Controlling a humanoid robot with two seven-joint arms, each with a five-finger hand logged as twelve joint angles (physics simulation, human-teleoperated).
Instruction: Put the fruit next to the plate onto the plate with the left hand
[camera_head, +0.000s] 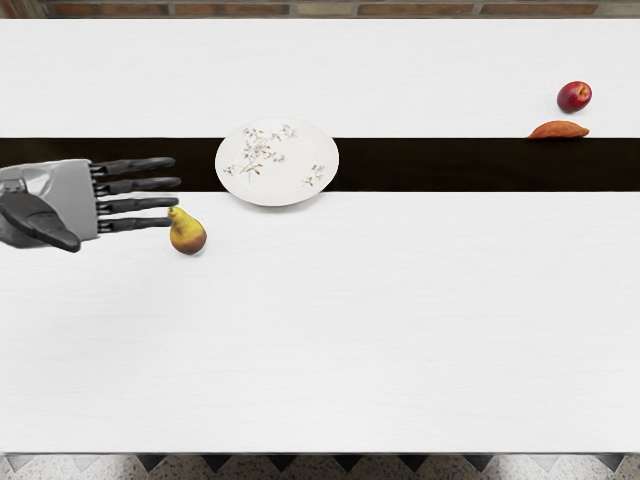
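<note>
Shows left hand (95, 198), fingers straight and holding nothing, tips just beside the pear (186, 232). Leaves grasping and lifting onto the floral plate (277, 162) undone.

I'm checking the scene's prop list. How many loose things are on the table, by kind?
1 pear
1 red apple
1 sweet potato
1 plate
Total: 4
</note>
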